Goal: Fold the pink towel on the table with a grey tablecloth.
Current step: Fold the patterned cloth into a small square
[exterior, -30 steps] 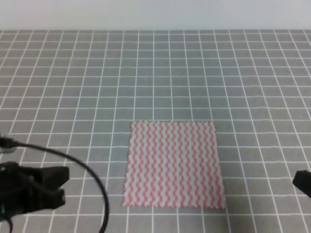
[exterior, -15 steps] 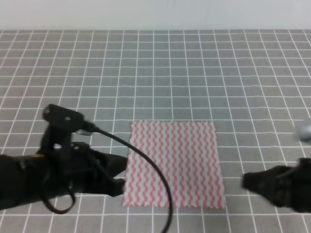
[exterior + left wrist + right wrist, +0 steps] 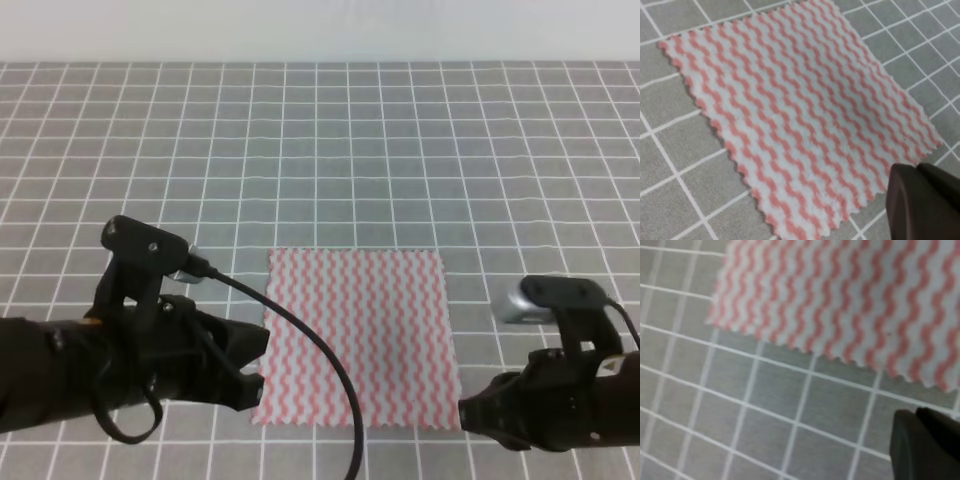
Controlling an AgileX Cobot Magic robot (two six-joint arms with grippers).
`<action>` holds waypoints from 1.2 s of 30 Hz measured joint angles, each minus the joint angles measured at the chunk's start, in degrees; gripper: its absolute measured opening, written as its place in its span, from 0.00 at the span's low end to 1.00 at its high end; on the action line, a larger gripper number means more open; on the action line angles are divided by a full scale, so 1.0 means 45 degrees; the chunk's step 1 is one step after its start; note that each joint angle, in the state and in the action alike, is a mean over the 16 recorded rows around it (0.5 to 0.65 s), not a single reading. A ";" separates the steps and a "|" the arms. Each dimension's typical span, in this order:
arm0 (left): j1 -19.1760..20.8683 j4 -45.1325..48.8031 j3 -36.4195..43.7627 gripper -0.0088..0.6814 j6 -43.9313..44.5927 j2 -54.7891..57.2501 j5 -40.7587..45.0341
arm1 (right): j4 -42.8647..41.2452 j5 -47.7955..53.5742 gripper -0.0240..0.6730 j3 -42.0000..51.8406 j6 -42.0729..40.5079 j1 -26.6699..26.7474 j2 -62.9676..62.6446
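Observation:
The pink towel (image 3: pixel 355 335) lies flat and unfolded on the table with a grey tablecloth (image 3: pixel 320 150), near its front edge. My left gripper (image 3: pixel 257 367) hovers at the towel's front left corner, its dark fingers together and holding nothing. My right gripper (image 3: pixel 470 413) sits just off the front right corner, also shut and empty. In the left wrist view the towel (image 3: pixel 800 115) fills the frame, with the left gripper (image 3: pixel 916 170) low at the right. The right wrist view shows the towel's jagged edge (image 3: pixel 850 300) above the right gripper (image 3: pixel 915 412).
White grid lines cover the grey cloth all around the towel. A black cable (image 3: pixel 300 340) loops from the left arm across the towel's left edge. A pale wall (image 3: pixel 320 30) runs along the table's far edge.
Both arms have come in from the frame's sides toward the towel. The left gripper now reaches its front left corner and the right gripper its front right corner. The towel has not moved.

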 joint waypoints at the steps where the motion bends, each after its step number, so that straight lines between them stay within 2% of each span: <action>1: 0.0000 0.0003 0.0000 0.01 0.0005 0.0000 0.0018 | -0.0182 0.0000 0.10 -0.0036 0.0180 0.0000 0.0167; 9: 0.0002 0.0006 0.0000 0.01 0.0026 -0.0011 0.0187 | -0.1034 -0.0358 0.31 -0.0262 0.1623 0.0004 0.1412; 16: 0.0002 0.0006 0.0000 0.01 0.0039 -0.0011 0.0338 | -0.0986 -0.0891 0.44 -0.0555 0.2255 0.0004 0.2427; 36: 0.0000 0.0029 0.0000 0.01 0.0357 0.0000 0.0503 | -0.0518 -0.1234 0.45 -0.1065 0.2284 0.0008 0.3847</action>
